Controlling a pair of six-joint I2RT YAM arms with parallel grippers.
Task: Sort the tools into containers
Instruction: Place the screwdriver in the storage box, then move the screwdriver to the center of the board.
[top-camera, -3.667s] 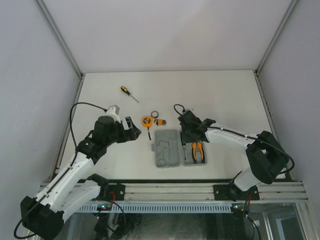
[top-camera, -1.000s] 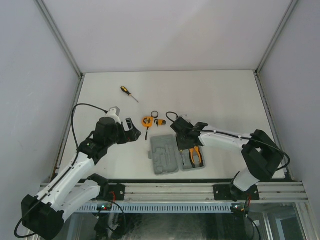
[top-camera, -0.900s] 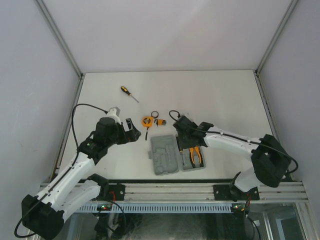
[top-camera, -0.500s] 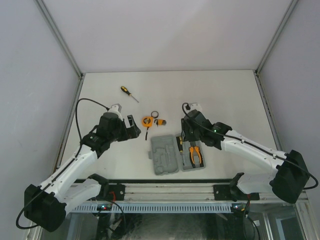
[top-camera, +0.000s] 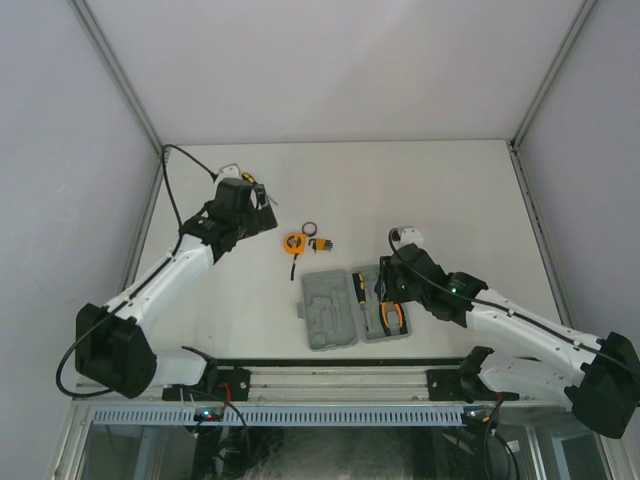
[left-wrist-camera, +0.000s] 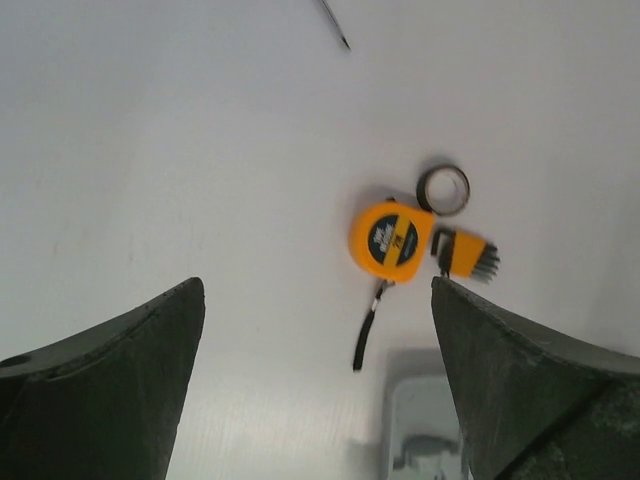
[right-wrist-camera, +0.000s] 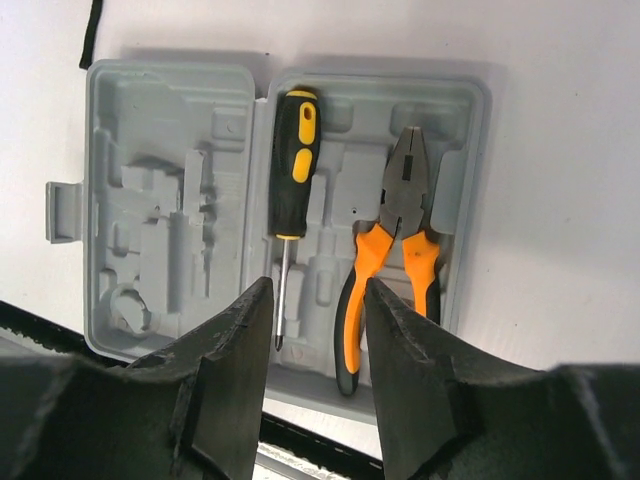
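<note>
The grey tool case (top-camera: 330, 312) lies open at the front centre. Its right half holds a black-and-yellow screwdriver (right-wrist-camera: 295, 150) and the orange-handled pliers (right-wrist-camera: 400, 250); its left half (right-wrist-camera: 160, 200) holds no tool. My right gripper (right-wrist-camera: 317, 300) is open and empty above the case's right half, and it also shows in the top view (top-camera: 380, 285). The orange tape measure (left-wrist-camera: 392, 239), black ring (left-wrist-camera: 443, 189) and hex key set (left-wrist-camera: 468, 256) lie together behind the case. My left gripper (left-wrist-camera: 315, 300) is open and empty. In the top view it (top-camera: 262, 205) hangs over the second screwdriver (top-camera: 247, 178); only that tool's tip (left-wrist-camera: 335, 25) shows in the left wrist view.
The white table (top-camera: 430, 190) is walled by grey panels on three sides. A black rail (top-camera: 330, 365) runs along the near edge, just in front of the case. The tape measure's black strap (left-wrist-camera: 365, 330) trails toward the case.
My left arm has swung back and left, from beside the tape measure to over the loose screwdriver. My right gripper has left a screwdriver in the case and drawn back to the right.
</note>
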